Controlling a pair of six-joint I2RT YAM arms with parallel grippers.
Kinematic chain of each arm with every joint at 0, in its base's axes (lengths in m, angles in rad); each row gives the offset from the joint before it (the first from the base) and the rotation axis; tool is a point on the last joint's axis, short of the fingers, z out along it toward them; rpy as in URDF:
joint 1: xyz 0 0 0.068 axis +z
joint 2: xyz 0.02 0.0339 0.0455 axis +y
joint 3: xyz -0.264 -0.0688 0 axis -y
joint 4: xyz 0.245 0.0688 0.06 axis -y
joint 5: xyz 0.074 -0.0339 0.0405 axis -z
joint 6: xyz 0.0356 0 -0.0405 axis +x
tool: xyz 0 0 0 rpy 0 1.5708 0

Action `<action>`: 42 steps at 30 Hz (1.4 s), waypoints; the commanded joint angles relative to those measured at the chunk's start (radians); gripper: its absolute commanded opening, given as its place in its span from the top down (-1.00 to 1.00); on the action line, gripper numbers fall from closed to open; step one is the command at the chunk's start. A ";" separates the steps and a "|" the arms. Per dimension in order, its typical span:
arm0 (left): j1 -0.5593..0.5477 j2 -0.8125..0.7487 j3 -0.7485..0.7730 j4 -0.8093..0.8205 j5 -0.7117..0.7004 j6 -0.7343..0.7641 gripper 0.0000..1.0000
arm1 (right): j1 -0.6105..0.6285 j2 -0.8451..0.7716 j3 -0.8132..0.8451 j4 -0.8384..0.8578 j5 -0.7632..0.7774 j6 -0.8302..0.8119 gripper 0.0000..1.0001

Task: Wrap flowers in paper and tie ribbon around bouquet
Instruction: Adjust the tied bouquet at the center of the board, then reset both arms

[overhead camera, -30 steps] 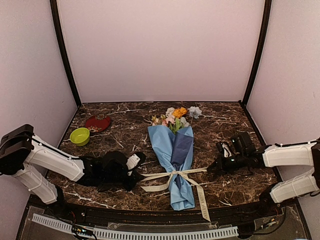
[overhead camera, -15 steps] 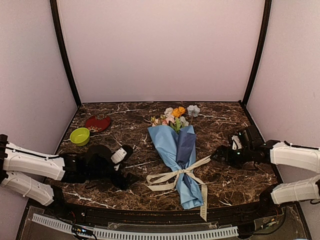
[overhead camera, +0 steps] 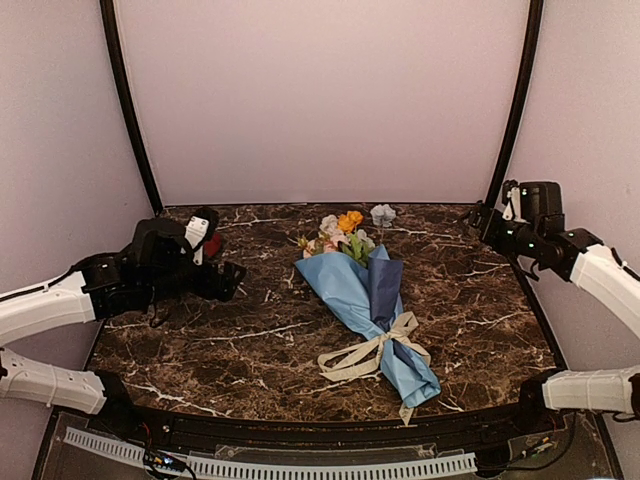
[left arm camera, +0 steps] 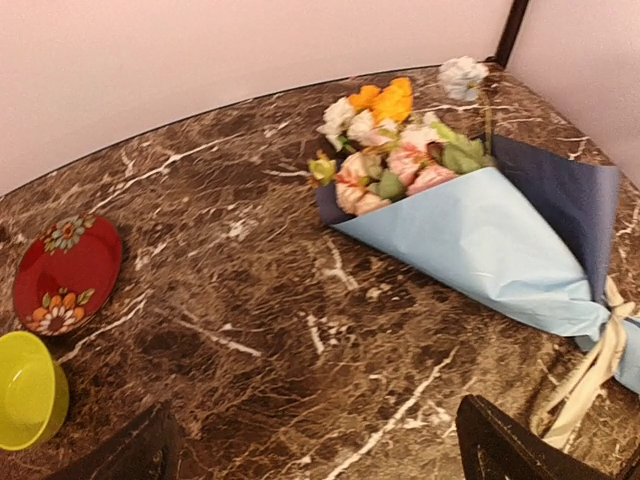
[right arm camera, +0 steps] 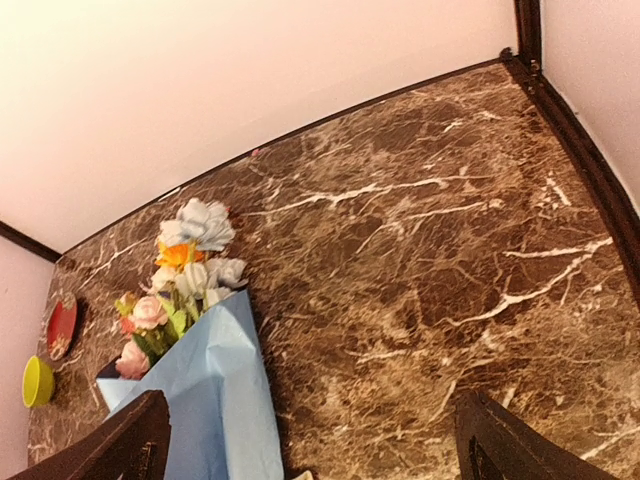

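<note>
Release on both sides, to judge by the gaping jaws. Shows first in the left pincer, spread to the full with nothing between the fingers and lifted toward the left edge of the dark brown, white-veined marble tabletop, no longer shut low beside the bow. Shows again in the right pincer, likewise fully apart and empty, up by the far right corner instead of down at the bow's right tail.

Leaves the bouquet lying free across the middle of the tabletop: small orange, pink, white and pale blue artificial flowers toward the far edge, cone of thin light-blue and navy paper tapering toward the near right. Leaves it skewed too, tail end swung rightward against a second ago, probably dragged by the last pull on the narrow cream-beige ribbon. Keeps that ribbon knotted round the slim neck of the cone, loops and tails slack on the marble.

Puts a red flower-painted plate and a lime-green bowl by the left edge, well apart from the bouquet.

Reads as the task essentially done: wrapped, tied, let go. Calls only for a check of the knot with tension gone; looks snug from above, though too small to judge for tightness.
</note>
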 commanded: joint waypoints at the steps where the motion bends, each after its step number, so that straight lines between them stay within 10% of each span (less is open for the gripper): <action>1: 0.122 0.048 0.026 -0.168 -0.028 -0.059 -0.98 | -0.088 0.098 0.081 -0.069 0.012 -0.065 -1.00; 7: 0.193 0.076 0.008 -0.222 -0.077 -0.079 -0.98 | -0.066 0.141 -0.067 0.003 -0.100 -0.015 -0.86; 16: 0.197 0.014 -0.089 -0.191 -0.060 -0.101 -0.98 | 0.357 0.199 -0.334 0.059 -0.018 0.180 -0.85; 24: 0.198 0.020 -0.087 -0.178 -0.067 -0.087 -0.98 | 0.693 0.385 -0.160 0.035 -0.018 0.251 -0.90; 33: 0.242 0.003 -0.119 -0.117 -0.068 -0.062 -0.98 | 0.278 0.099 -0.178 -0.007 -0.006 0.051 -1.00; 42: 0.421 0.076 -0.204 0.122 -0.210 -0.080 -0.98 | -0.226 0.041 -0.157 0.322 0.006 -0.088 -1.00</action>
